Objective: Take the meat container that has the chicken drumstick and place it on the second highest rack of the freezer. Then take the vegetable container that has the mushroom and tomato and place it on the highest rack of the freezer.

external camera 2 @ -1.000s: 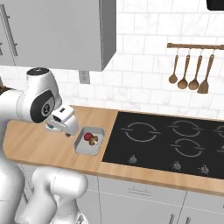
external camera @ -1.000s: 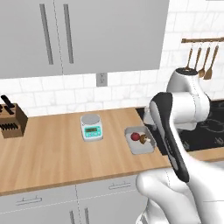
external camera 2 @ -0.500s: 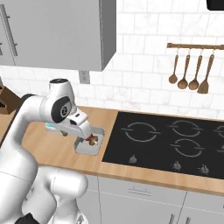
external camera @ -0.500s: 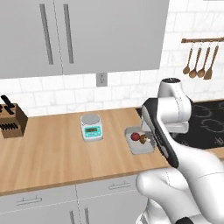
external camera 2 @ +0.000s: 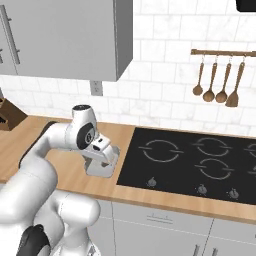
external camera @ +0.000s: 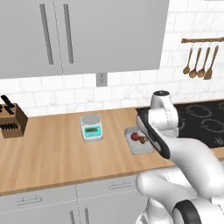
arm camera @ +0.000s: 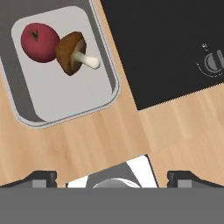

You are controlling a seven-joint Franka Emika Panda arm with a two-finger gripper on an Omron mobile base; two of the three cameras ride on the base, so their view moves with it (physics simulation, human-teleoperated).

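**Your open claw is over the veggie tray**

You see the vegetable container (arm camera: 61,94), a pale grey tray with round corners, on the wooden counter (external camera: 52,153) just beside the black stovetop (arm camera: 166,43). Inside, the red tomato (arm camera: 39,42) touches a brown mushroom (arm camera: 72,52), whose white stem points toward the stovetop. In the hand view the tray's long side runs up and down. Your gripper (arm camera: 111,177) is spread wide and holds nothing.

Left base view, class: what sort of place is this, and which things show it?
A kitchen, rendered. A black hob is set into a wooden counter, spoons hang on a wall rail, and a knife block and scale stand on the counter.
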